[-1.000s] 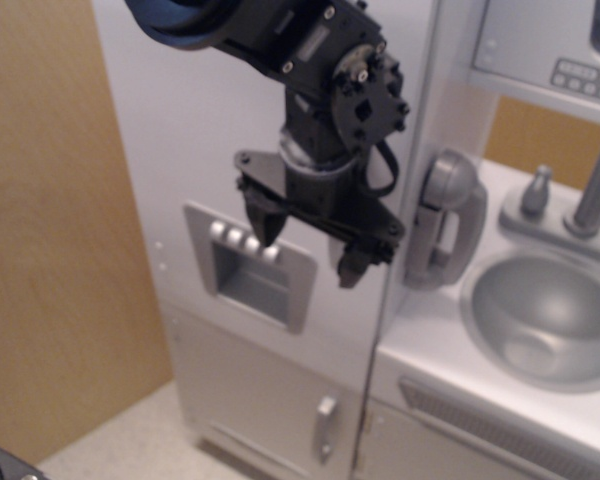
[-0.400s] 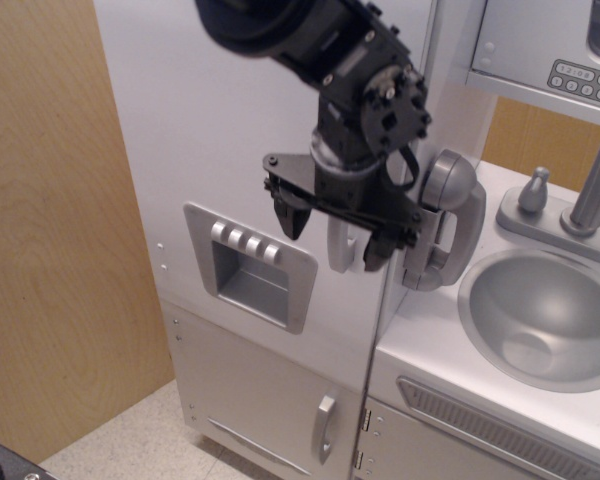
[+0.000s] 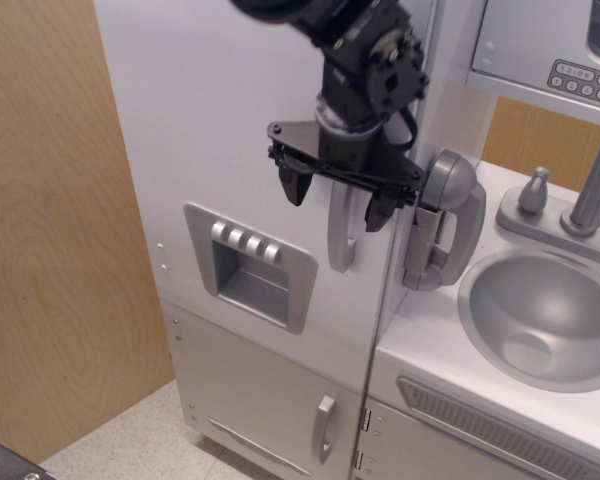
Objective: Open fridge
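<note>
The fridge [image 3: 220,130] is a tall white cabinet filling the left and middle of the view, and its large door is closed. A grey recessed dispenser panel [image 3: 250,266] with four buttons sits on the door. The silver vertical bar handle [image 3: 340,235] hangs near the door's right edge. My black gripper [image 3: 337,198] is open, with one finger on each side of the handle's upper part. The top of the handle is hidden behind the gripper.
A shorter white door with a small silver handle [image 3: 325,428] is below the fridge door. A grey toy phone [image 3: 448,215] hangs just right of the gripper. A sink [image 3: 545,320], tap [image 3: 595,185] and vented cabinet [image 3: 500,435] are at the right. A wooden wall [image 3: 50,240] is at the left.
The gripper has moved up and to the right, from in front of the dispenser panel to around the handle's upper part. The lower part of the handle now shows. The door has not moved.
</note>
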{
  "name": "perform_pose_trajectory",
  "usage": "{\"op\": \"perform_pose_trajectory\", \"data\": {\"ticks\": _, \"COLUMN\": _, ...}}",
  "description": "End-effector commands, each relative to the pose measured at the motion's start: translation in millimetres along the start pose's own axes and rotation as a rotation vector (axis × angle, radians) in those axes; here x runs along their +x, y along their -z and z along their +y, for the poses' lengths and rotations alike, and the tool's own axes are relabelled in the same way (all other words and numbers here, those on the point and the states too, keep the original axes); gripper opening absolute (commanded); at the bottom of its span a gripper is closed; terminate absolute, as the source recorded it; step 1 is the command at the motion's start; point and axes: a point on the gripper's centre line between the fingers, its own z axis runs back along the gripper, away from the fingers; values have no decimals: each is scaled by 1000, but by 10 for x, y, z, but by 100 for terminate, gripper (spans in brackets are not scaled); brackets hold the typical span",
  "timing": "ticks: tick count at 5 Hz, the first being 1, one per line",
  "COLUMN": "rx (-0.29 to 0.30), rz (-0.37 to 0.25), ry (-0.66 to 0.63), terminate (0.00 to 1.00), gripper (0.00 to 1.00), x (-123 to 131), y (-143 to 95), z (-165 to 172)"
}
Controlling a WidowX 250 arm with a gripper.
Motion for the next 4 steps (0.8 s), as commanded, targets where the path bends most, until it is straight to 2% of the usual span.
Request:
{"op": "perform_pose_trajectory", "data": {"ticks": 1, "rx": -18, "rz": -48, "ry": -4, "terminate": 0, "gripper": 0, "x": 236, "y": -112, "z": 133}}
{"op": "perform_pose_trajectory", "data": {"ticks": 3, "rx": -54, "rz": -79, "ry": 48, "terminate": 0, "gripper": 0, "x": 148, "y": -220, "z": 311}}
{"op": "perform_pose_trajectory", "data": {"ticks": 4, "rx": -69, "rz": -102, "ry": 83, "terminate": 0, "gripper": 0, "x": -30, "y": -316, "z": 424}}
